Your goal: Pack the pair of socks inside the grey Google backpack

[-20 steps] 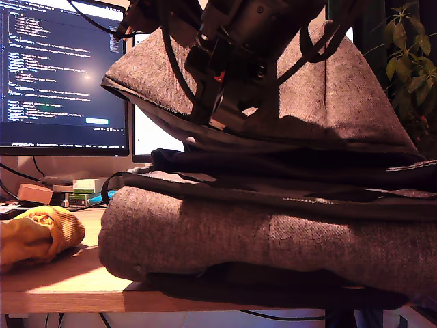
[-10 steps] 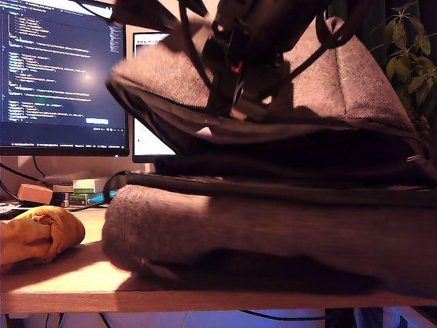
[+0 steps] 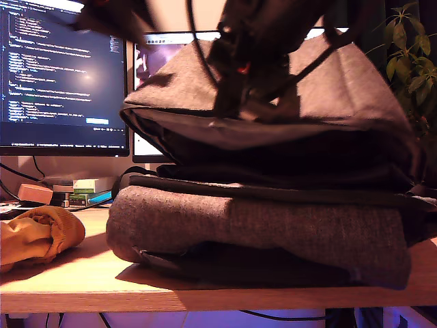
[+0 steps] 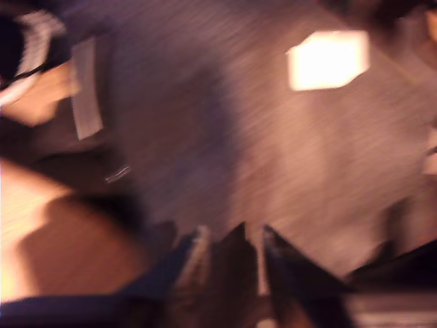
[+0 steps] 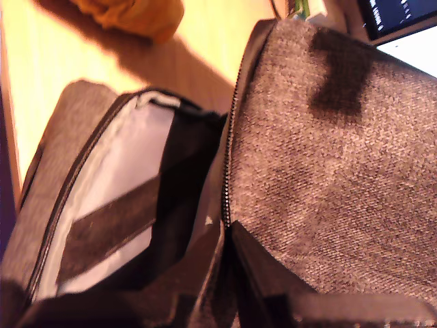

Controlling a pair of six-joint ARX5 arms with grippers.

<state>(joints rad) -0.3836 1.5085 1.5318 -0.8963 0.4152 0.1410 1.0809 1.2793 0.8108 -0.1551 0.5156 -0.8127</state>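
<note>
The grey Google backpack (image 3: 273,225) lies flat on the wooden table, its top flap (image 3: 341,89) lifted off the body. My second gripper (image 5: 225,236) is shut on the flap's zipper edge. The same gripper (image 3: 235,109) shows at the flap's top in the exterior view. The opened mouth shows pale and black lining (image 5: 123,178). The pair of socks (image 3: 37,236), a mustard-yellow bundle, rests on the table at the exterior view's left, apart from the bag and also in the second wrist view (image 5: 133,15). My first gripper (image 4: 254,256) hangs over blurred grey fabric, fingers close together.
A monitor with code (image 3: 61,68) and a second screen (image 3: 153,147) stand behind the bag. Small boxes (image 3: 82,191) sit under them. A plant (image 3: 410,61) is at the exterior view's right. The table's front edge (image 3: 136,294) runs just before the bag.
The flap has risen and shifted toward the exterior view's right, and the mouth gapes wider. A dark blurred arm part at the top has swung toward the exterior view's left.
</note>
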